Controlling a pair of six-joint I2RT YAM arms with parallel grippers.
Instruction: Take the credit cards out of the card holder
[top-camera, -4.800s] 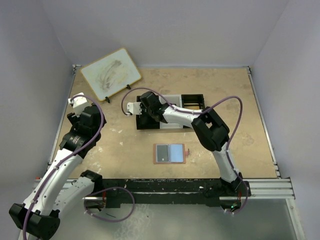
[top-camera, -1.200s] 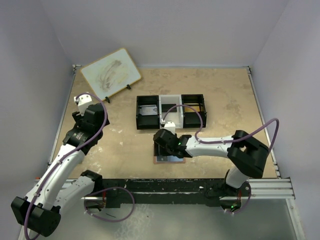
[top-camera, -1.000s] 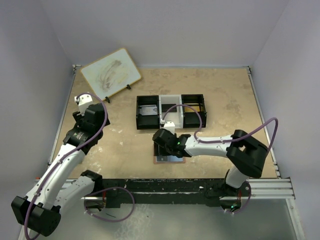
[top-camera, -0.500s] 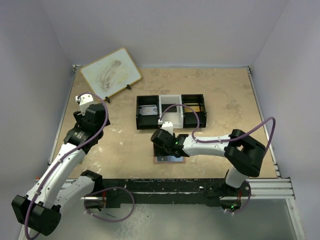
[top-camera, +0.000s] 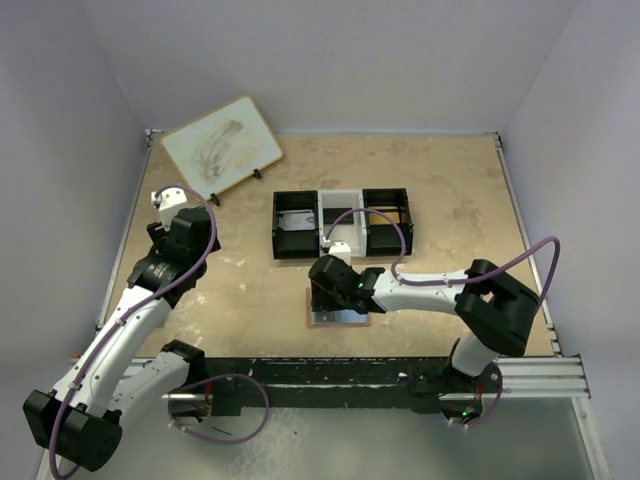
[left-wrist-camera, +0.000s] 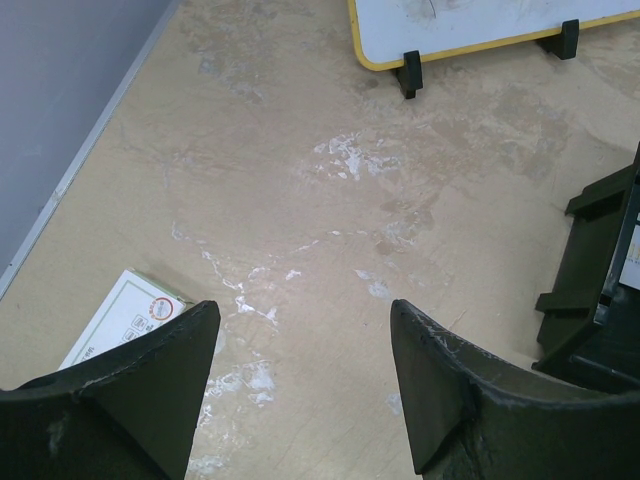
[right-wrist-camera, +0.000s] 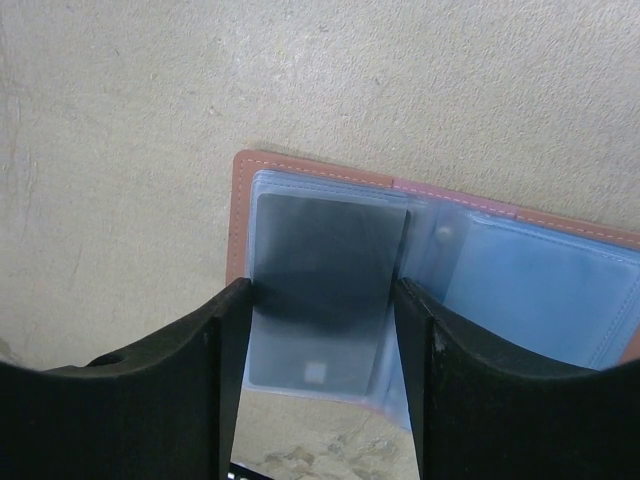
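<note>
The reddish-brown card holder (top-camera: 346, 320) lies open and flat on the table in front of the arm bases, with its brown rim (right-wrist-camera: 240, 215) clear in the right wrist view. A dark credit card (right-wrist-camera: 330, 265) sits in its left clear sleeve. The right sleeve (right-wrist-camera: 535, 290) looks pale blue, and its contents are unclear. My right gripper (right-wrist-camera: 322, 290) is low over the holder and open, its fingers (right-wrist-camera: 228, 330) straddling the dark card close to both long edges. In the top view the right gripper (top-camera: 330, 296) hides most of the holder. My left gripper (left-wrist-camera: 300, 310) hangs open and empty over bare table at the left.
A black-white-black tray (top-camera: 385, 235) stands behind the holder, with a card (top-camera: 295, 221) in its left compartment. The tray's corner (left-wrist-camera: 590, 290) shows in the left wrist view. A wood-rimmed white board (top-camera: 220, 150) leans at the back left. A white printed slip (left-wrist-camera: 125, 320) lies near the left fingers.
The right arm has come from the tray's left compartment to the card holder. Over the last second its jaws have narrowed around the dark card. The left arm is still.
</note>
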